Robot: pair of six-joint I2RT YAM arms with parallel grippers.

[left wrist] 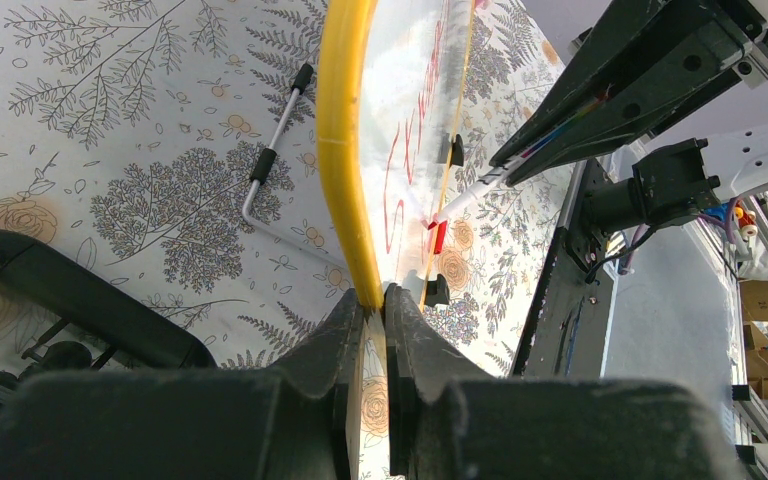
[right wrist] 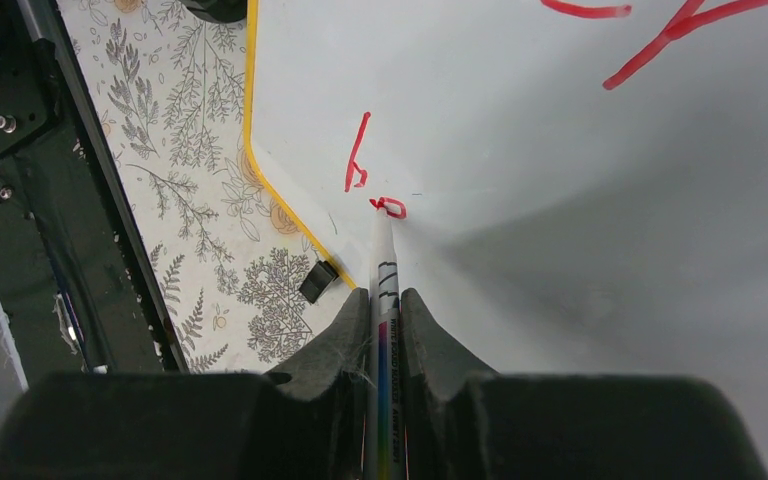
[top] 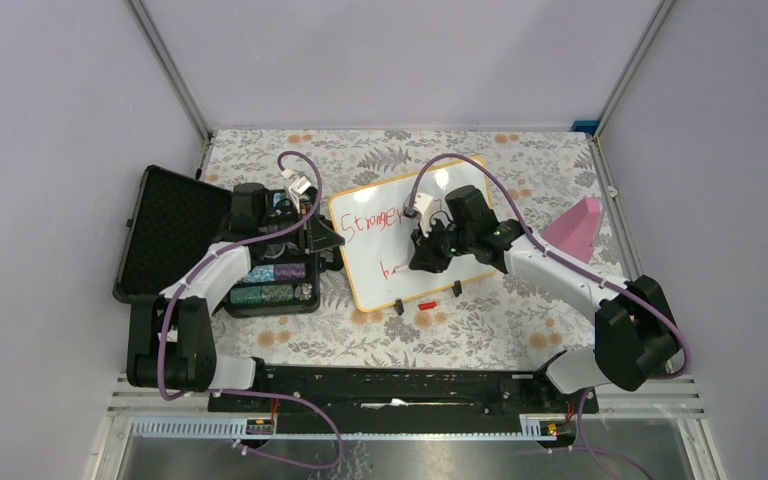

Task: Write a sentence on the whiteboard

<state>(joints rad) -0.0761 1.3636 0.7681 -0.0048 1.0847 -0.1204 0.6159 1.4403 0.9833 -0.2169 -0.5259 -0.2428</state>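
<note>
The whiteboard is held at a tilt over the floral table with red writing along its top and a red "b" lower down. Its yellowish frame edge is pinched between the jaws of my left gripper, which holds the board's left side. My right gripper is shut on a white marker over the board's lower middle. The marker tip touches the board at a small red loop just right of the "b". The marker also shows in the left wrist view.
An open black case with chip rows sits left of the board. A red marker cap lies by the board's near edge between two black clip feet. A pink wedge stands at the right.
</note>
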